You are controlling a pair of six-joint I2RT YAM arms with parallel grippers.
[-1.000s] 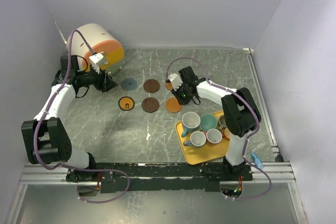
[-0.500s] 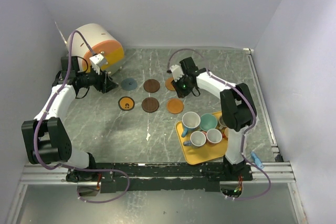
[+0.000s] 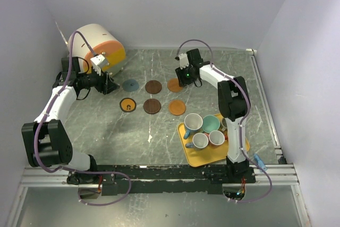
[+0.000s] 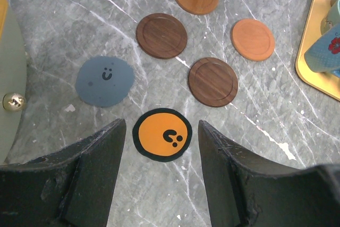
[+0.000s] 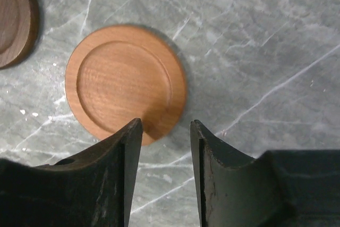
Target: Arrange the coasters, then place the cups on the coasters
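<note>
Coaster [image 5: 125, 81], round, orange wood: thin, stiff, probably light; take by rim. Right gripper [image 5: 166, 126] parted, empty; left gripper [image 4: 162, 126] open, empty.

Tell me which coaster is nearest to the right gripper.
The orange coaster at the right end of the far row; the other orange one lies nearer the tray.

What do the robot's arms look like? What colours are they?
The left arm and right arm are white tubes with black joints. A lilac cable loops along each. The left gripper and right gripper have two thick black fingers, slightly scuffed. A green light glows by the right wrist.
</note>
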